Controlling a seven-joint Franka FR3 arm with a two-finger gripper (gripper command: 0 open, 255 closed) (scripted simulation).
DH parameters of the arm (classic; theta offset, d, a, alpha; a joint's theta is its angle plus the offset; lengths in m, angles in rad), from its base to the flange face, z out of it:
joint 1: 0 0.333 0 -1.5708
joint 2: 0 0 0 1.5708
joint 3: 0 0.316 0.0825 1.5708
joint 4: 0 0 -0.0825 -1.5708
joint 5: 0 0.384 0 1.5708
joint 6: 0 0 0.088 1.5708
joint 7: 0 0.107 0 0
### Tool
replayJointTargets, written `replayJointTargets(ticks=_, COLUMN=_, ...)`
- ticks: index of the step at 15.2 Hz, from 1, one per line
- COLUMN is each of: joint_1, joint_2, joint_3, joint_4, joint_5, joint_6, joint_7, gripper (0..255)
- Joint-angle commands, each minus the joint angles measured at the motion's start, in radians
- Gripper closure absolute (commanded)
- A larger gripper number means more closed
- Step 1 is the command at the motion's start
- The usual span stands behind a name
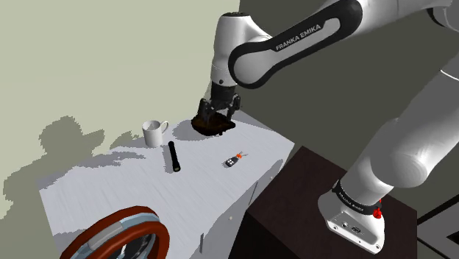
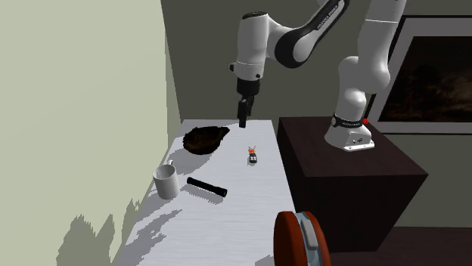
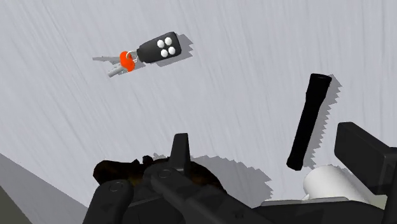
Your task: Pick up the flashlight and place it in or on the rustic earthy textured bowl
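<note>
shoulder view: flashlight (image 1: 173, 157) lies flat (head away from mug (image 1: 154, 132)).

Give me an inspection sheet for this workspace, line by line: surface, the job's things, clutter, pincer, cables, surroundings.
Surface: pale grey-white table, set against the wall.
Job's things: black flashlight lying flat on the table, untouched; dark brown bowl at the table's wall end, flashlight not in it.
Clutter: white mug upright near the flashlight; black key fob with an orange tag; round object with a red-brown rim at the table's other end.
Pincer: pincer open, holding nothing, hanging above the bowl's end of the table.
Cables: nothing seen.
Surroundings: pale green wall; dark stand; framed picture.
</note>
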Motion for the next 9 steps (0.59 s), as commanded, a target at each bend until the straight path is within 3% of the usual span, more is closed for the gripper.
replayJointTargets(ticks=1, joint_1=0.003, joint_2=0.076, joint_3=0.009, joint_4=0.035, joint_5=-0.033, joint_6=0.032, joint_7=0.052, gripper=0)
replayJointTargets(ticks=9, joint_1=0.069, joint_2=0.408, joint_3=-0.015, joint_4=0.253, joint_5=-0.181, joint_6=0.107, joint_7=0.249, gripper=0)
